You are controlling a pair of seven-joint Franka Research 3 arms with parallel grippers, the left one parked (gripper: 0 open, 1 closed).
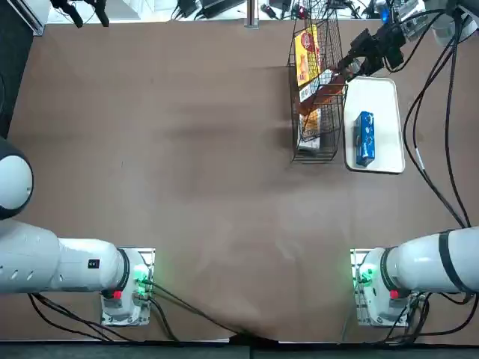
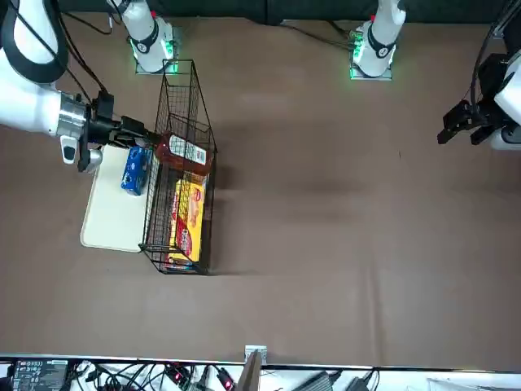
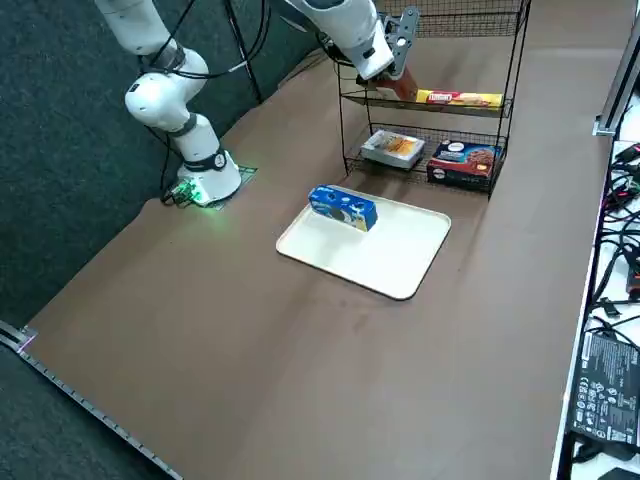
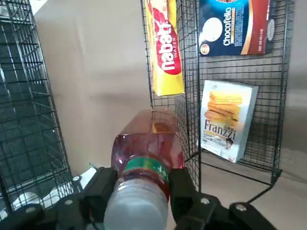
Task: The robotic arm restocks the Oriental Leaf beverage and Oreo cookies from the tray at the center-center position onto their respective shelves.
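The right gripper [image 4: 139, 191] was opening around the neck of the Oriental Leaf beverage [image 4: 146, 158], one finger at each side just below the white cap. The bottle was lying on its side, base first, at the open side of the shelves [image 1: 314, 97], at the level of the middle tier. In the front view the bottle's body [image 2: 183, 152] lay inside the wire frame. Whether it rested on the tier could not be determined.

Task status, judged from these views:
- Beverage: removed from the tray [image 3: 400, 255], at the rack, being released.
- Oreo cookies [image 3: 343, 207]: untouched, lying on the tray near its edge closest to the rack.
- Remaining: finish releasing the bottle, withdraw the arm, pick the blue pack and shelve it.

Item count:
- One bottle, in the gripper.
- One blue Oreo pack, on the tray.
- One tray, just beside the rack.
- One rack, stocked with three other products: a yellow Nabati wafer pack [image 4: 165, 43] on the middle tier, and a Franzzi box [image 4: 225, 120] and a Chocofello box [image 4: 235, 26] on the bottom tier.
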